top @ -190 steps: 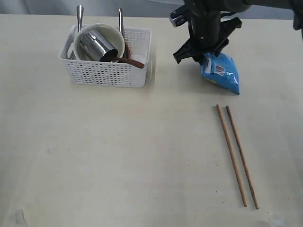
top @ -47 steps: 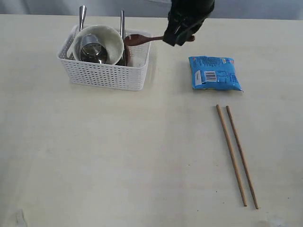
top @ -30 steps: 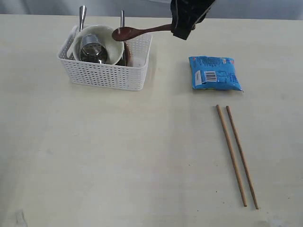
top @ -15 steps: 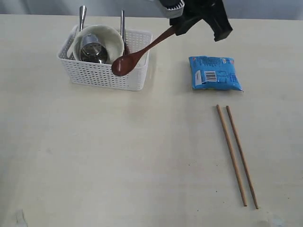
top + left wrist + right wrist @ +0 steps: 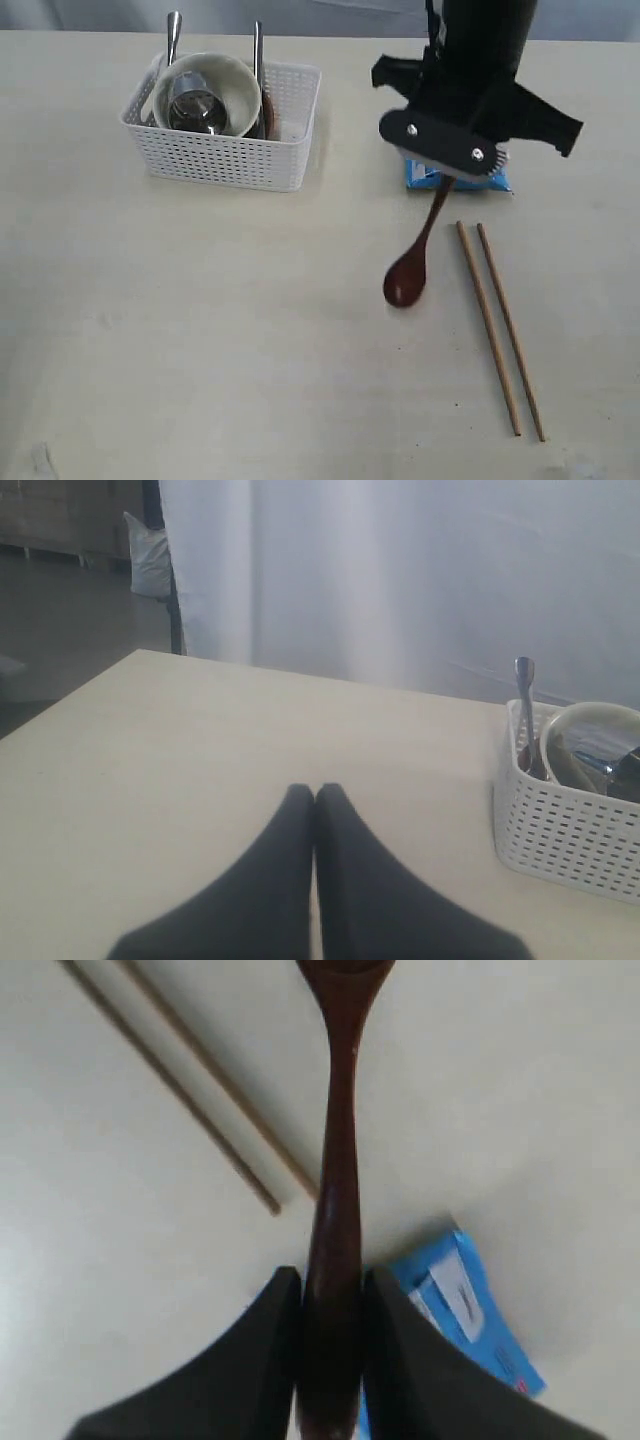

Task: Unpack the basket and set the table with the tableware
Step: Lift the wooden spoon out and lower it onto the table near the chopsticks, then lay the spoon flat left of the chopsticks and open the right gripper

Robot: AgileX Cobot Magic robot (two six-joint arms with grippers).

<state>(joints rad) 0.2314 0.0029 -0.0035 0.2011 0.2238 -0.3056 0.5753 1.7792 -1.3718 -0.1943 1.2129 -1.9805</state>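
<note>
Dark red long-handled spoon (image 5: 405, 282) hanging bowl-down over the right half of the pale cream table (image 5: 200, 340), about midway between far and near edges, just beside the two wooden chopsticks (image 5: 500, 330). Touching the surface or not: cannot tell. Clamped by the handle in the black right gripper (image 5: 330, 1295), jaws tight on both sides. Black left gripper (image 5: 315, 795) pressed together on nothing, high over the table.

Likely trouble: released at a tilt, could roll or bounce into the chopsticks and knock them askew. Lowered too fast, could jam bowl-first against the table and twist in the grip. Could also land overlapping the blue snack packet (image 5: 418, 178) right beneath the gripper.

White lattice plastic basket (image 5: 225, 160) toward the far left corner. Holds a cream bowl (image 5: 245, 80) tipped on its side with a shiny steel cup (image 5: 195, 105) inside, two steel cutlery handles (image 5: 257, 45) standing upright, and a dark reddish edge (image 5: 264, 120) beside the bowl, probably the plate.
</note>
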